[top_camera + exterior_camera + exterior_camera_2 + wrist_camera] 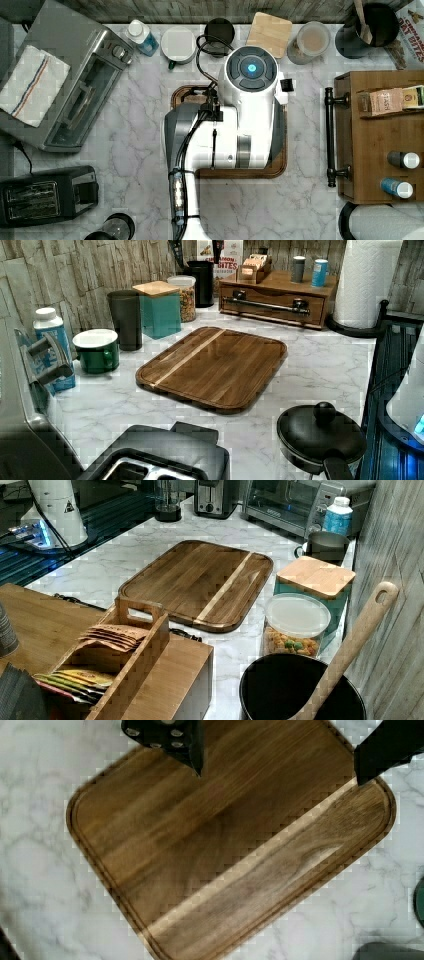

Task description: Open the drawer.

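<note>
The drawer (273,313) is a medium-brown wooden box at the back of the counter in the left view, and its front sits flush, shut. A long black bar handle (265,304) runs across that front on two knobbed mounts. In the top view the box (367,145) stands at the top view's right, its handle (329,137) facing the arm (245,115). My gripper (277,770) hangs open above the cutting board (225,845), its two black fingers (192,750) wide apart with nothing between them. It is well away from the handle.
On the box top stand a packet holder (120,650) and two small bottles (402,160). A paper towel roll (365,282) is beside the box. Canisters (160,307), a green mug (97,350), a toaster oven (65,85) and a toaster (47,195) line the counter edges.
</note>
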You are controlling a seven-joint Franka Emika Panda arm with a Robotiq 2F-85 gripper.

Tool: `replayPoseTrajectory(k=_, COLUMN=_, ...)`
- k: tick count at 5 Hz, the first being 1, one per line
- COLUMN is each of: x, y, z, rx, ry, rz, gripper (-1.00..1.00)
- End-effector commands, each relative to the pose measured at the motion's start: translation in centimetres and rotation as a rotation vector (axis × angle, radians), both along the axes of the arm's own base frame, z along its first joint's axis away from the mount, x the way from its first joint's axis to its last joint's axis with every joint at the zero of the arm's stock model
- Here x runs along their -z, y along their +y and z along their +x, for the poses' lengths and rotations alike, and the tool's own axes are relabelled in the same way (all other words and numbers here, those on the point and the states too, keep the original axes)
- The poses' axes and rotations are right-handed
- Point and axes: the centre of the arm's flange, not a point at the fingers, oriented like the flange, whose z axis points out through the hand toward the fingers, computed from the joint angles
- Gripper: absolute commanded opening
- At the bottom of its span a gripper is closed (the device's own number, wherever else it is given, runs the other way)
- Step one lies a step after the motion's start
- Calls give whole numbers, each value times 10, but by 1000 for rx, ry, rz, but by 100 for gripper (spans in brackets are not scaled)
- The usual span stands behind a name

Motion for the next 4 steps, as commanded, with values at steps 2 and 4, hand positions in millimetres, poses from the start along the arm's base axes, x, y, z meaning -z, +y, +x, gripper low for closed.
replayPoseTrajectory(k=2, x=32, y=-121, z=-42, rx=-345, ry=-89, rz=-16, gripper=100)
replayPoseTrajectory(k=4, x=54, y=-179, z=-61, rx=-452, ry=-150, rz=-66, gripper=100)
